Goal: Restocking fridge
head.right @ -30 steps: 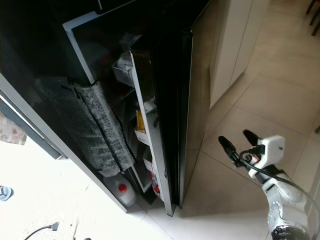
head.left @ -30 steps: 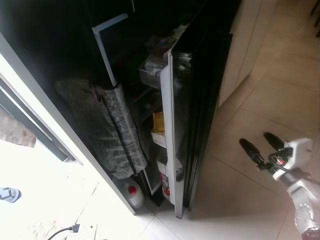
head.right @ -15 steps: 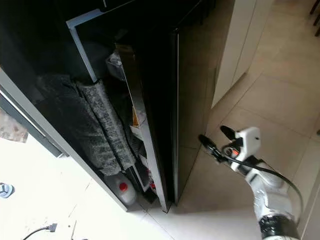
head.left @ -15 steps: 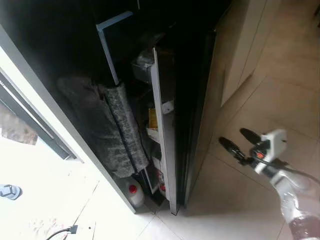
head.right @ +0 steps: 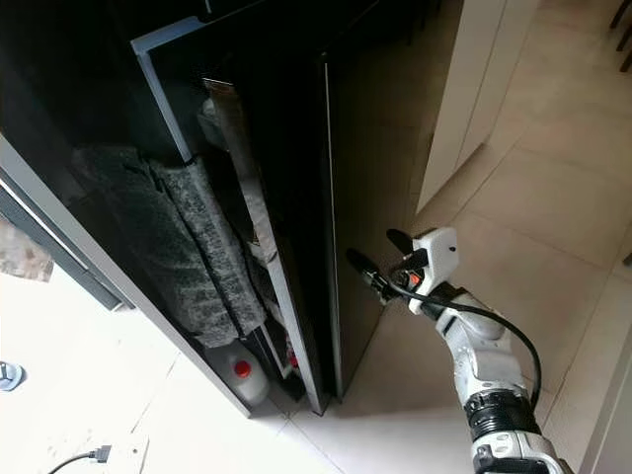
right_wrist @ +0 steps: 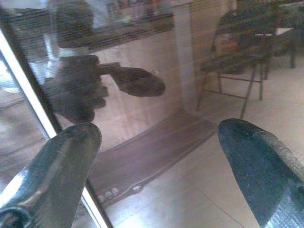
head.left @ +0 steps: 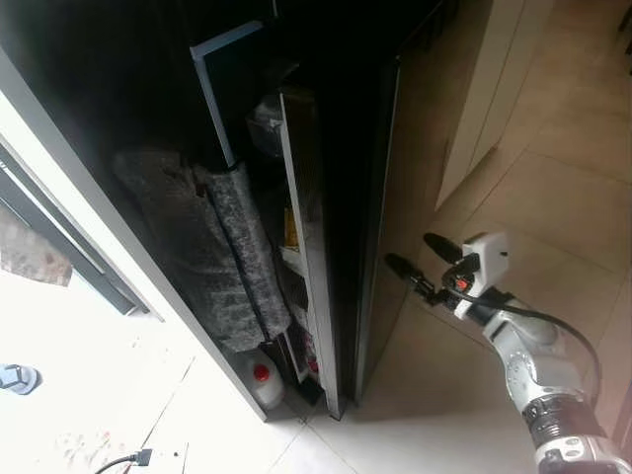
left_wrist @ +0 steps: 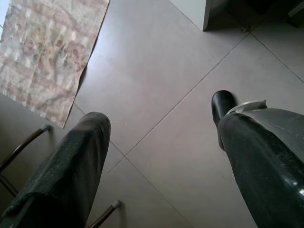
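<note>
Right wrist view puts my right gripper (right_wrist: 156, 175) close up to the glossy black fridge door (head.right: 380, 197), fingers spread apart and holding nothing, with their own reflection looking back at me from the panel. From the head cameras I see the same gripper (head.right: 380, 262) with its lower fingertip at or just short of the door's outer face; I cannot tell whether it actually touches. My left gripper (left_wrist: 161, 156) hangs idle over the tiled floor (left_wrist: 156, 85), fingers apart and empty.

I judge the step in hand to be shutting the door — it stands ajar at a narrow angle, its inner edge toward me. The next move calls for a steady push on the outer face toward the cabinet, keeping the fingers flat so they don't slide across the slick panel.

The door racks (head.left: 296, 237) look stocked: something yellow on a middle shelf and a pale wrapped item higher up, though the interior is too dark to name them. Beside the opening a grey cloth hangs draped, and a red-capped jug (head.left: 259, 380) stands on the floor at its foot — both near the door's swing, worth watching.
</note>
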Controlling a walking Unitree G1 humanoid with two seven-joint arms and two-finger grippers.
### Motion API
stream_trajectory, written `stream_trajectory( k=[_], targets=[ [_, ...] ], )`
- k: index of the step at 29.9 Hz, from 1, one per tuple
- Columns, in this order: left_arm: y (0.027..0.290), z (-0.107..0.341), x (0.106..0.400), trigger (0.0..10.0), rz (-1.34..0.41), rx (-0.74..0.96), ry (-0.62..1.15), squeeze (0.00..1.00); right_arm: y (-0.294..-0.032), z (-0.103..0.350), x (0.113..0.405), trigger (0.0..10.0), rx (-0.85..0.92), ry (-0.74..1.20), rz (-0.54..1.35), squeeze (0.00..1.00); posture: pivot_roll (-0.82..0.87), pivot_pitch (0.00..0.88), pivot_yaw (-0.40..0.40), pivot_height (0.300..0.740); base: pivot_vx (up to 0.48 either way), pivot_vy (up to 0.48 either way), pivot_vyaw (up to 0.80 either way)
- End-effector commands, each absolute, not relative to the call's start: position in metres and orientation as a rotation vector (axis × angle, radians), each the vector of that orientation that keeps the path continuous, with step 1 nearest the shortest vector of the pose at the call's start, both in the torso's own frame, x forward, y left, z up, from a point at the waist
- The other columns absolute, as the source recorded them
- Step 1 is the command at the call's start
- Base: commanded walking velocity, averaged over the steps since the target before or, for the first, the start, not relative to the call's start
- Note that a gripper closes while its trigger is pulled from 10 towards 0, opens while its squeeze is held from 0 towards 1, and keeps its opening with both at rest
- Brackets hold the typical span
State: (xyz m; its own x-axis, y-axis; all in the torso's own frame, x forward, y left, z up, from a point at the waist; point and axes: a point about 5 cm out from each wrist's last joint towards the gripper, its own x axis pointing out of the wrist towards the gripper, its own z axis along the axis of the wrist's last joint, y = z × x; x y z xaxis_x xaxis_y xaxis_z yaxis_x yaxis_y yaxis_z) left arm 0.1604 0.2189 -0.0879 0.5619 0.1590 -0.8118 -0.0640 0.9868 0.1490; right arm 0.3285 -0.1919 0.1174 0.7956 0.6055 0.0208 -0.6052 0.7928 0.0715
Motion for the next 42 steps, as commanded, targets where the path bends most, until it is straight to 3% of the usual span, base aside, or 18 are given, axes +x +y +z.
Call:
stream_trajectory(
  k=[1,17,33,37,42],
  targets=[
    [0.227,-0.090,0.152,10.0,0.156,0.115,0.991,0.00,-0.185,0.120,0.332,10.0,0.064,-0.001,0.671,0.00,-0.08,0.054,0.085,0.740,0.000,0.000,0.00],
    [0.227,-0.089,0.154,10.0,0.166,0.119,0.981,0.00,-0.155,0.132,0.353,10.0,0.048,-0.042,0.664,0.00,-0.07,0.062,0.084,0.740,0.000,0.000,0.00],
    [0.230,-0.087,0.158,10.0,0.173,0.130,0.970,0.00,-0.103,0.138,0.365,10.0,0.077,-0.041,0.718,0.00,-0.06,0.059,0.095,0.740,0.000,0.000,0.00],
    [0.228,-0.087,0.159,10.0,0.170,0.126,0.970,0.00,-0.073,0.142,0.367,10.0,0.104,-0.035,0.764,0.00,-0.06,0.055,0.093,0.740,0.000,0.000,0.00],
    [0.229,-0.087,0.158,10.0,0.170,0.126,0.973,0.00,-0.057,0.141,0.364,10.0,0.111,-0.027,0.810,0.00,-0.06,0.055,0.093,0.740,0.000,0.000,0.00]
  ],
)
